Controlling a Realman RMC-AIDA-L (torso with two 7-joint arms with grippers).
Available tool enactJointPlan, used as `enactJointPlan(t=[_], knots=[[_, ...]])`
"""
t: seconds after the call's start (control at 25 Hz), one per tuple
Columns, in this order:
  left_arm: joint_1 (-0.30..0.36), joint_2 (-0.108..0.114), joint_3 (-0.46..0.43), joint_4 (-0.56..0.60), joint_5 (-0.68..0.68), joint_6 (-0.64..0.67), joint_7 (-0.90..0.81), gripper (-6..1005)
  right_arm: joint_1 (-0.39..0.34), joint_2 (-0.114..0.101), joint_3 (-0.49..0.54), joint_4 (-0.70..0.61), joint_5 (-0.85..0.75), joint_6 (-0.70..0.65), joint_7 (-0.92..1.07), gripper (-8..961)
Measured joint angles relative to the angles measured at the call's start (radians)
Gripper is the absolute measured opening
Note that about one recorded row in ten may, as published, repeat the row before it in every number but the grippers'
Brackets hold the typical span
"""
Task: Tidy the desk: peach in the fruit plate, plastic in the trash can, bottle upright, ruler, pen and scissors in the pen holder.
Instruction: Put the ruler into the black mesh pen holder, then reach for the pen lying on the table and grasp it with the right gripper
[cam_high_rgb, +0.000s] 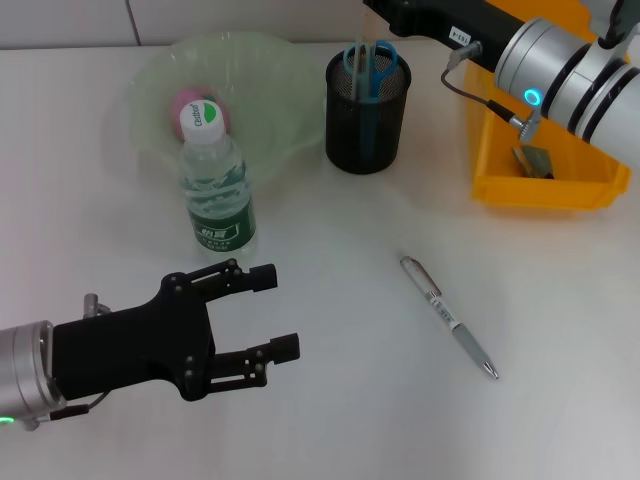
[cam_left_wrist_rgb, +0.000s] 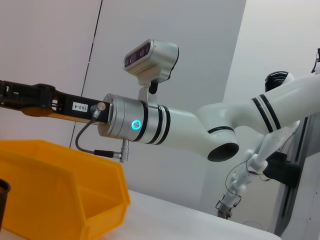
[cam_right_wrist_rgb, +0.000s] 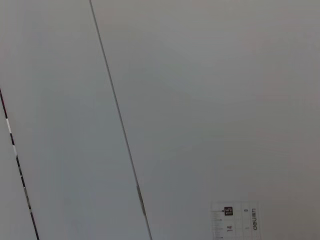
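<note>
The pink peach (cam_high_rgb: 187, 103) lies in the pale green fruit plate (cam_high_rgb: 265, 70). Just in front of the plate, the clear bottle (cam_high_rgb: 216, 185) stands upright. A black mesh pen holder (cam_high_rgb: 367, 110) holds blue-handled scissors (cam_high_rgb: 371, 56). On the table to the right lies the silver pen (cam_high_rgb: 449, 316). The clear ruler (cam_right_wrist_rgb: 235, 221) shows only its end, in the right wrist view. My left gripper (cam_high_rgb: 282, 312) hovers open and empty near the front left. My right arm (cam_high_rgb: 560, 60) reaches over the back; its gripper runs out of view above the pen holder.
A yellow bin (cam_high_rgb: 590, 190) stands at the back right with a small dark piece (cam_high_rgb: 533, 160) inside. The same bin (cam_left_wrist_rgb: 60, 190) appears in the left wrist view, below the right arm (cam_left_wrist_rgb: 150, 122).
</note>
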Motion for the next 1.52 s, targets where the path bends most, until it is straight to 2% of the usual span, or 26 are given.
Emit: enactJointPlan(t=[0.6, 0.72, 0.76, 0.84, 0.92, 0.96, 1.0, 1.04, 1.08, 1.12, 1.16, 1.2, 1.24, 1.28, 1.32, 1.36, 1.4, 1.44, 1.52], knots=[[-0.003, 0.000, 0.000, 0.000, 0.000, 0.002, 0.000, 802, -0.009, 0.000, 0.001, -0.007, 0.002, -0.042, 0.003, 480], [-0.001, 0.000, 0.000, 0.000, 0.000, 0.007, 0.000, 802, -0.028, -0.005, 0.001, -0.028, -0.003, -0.089, 0.042, 479], [0.000, 0.000, 0.000, 0.000, 0.000, 0.011, -0.001, 802, -0.067, -0.013, -0.007, -0.094, -0.049, -0.124, 0.107, 478], [0.001, 0.001, -0.001, 0.000, 0.000, 0.013, -0.006, 802, -0.089, -0.016, -0.010, -0.138, -0.082, -0.136, 0.149, 501], [0.001, 0.002, -0.001, -0.002, 0.000, 0.014, -0.008, 802, -0.155, -0.019, -0.012, -0.301, -0.229, -0.146, 0.289, 524], [0.001, 0.004, -0.003, -0.004, 0.000, 0.014, -0.012, 802, -0.213, -0.018, -0.006, -0.484, -0.426, -0.157, 0.475, 536], [0.001, 0.004, -0.003, -0.004, 0.000, 0.014, -0.012, 802, -0.213, -0.018, -0.006, -0.484, -0.426, -0.157, 0.475, 548], [0.002, 0.005, -0.005, -0.003, 0.000, 0.014, -0.018, 802, -0.235, -0.017, -0.004, -0.562, -0.512, -0.168, 0.562, 559], [0.003, 0.006, -0.005, -0.002, 0.000, 0.014, -0.021, 802, -0.270, -0.014, 0.001, -0.728, -0.723, -0.229, 0.753, 571], [0.003, 0.006, -0.005, -0.002, 0.000, 0.014, -0.021, 802, -0.270, -0.014, 0.001, -0.728, -0.723, -0.229, 0.753, 591], [0.004, 0.008, -0.007, -0.001, 0.000, 0.014, -0.025, 802, -0.277, -0.012, 0.010, -0.856, -0.910, -0.321, 0.927, 610], [0.005, 0.009, -0.008, -0.001, 0.000, 0.013, -0.026, 802, -0.277, -0.012, 0.010, -0.856, -0.910, -0.321, 0.927, 629], [0.005, 0.009, -0.008, -0.001, 0.000, 0.013, -0.026, 802, -0.264, -0.013, 0.027, -0.969, -1.075, -0.426, 1.099, 649], [0.005, 0.009, -0.008, 0.000, 0.000, 0.011, -0.027, 802, -0.264, -0.013, 0.027, -0.969, -1.075, -0.426, 1.099, 668], [0.005, 0.011, -0.008, 0.000, 0.000, 0.008, -0.028, 802, -0.253, -0.013, 0.033, -1.009, -1.143, -0.474, 1.167, 688], [0.006, 0.013, -0.007, 0.000, 0.000, 0.008, -0.028, 802, -0.222, -0.013, 0.035, -1.087, -1.277, -0.575, 1.310, 688], [0.006, 0.013, -0.007, 0.000, 0.000, 0.008, -0.028, 802, -0.222, -0.013, 0.035, -1.087, -1.277, -0.575, 1.310, 688], [0.006, 0.015, -0.007, 0.000, 0.000, 0.007, -0.029, 802, -0.190, -0.013, 0.032, -1.145, -1.385, -0.652, 1.432, 687], [0.005, 0.017, -0.006, 0.000, 0.000, 0.007, -0.029, 802, -0.169, -0.012, 0.026, -1.166, -1.435, -0.689, 1.488, 687]])
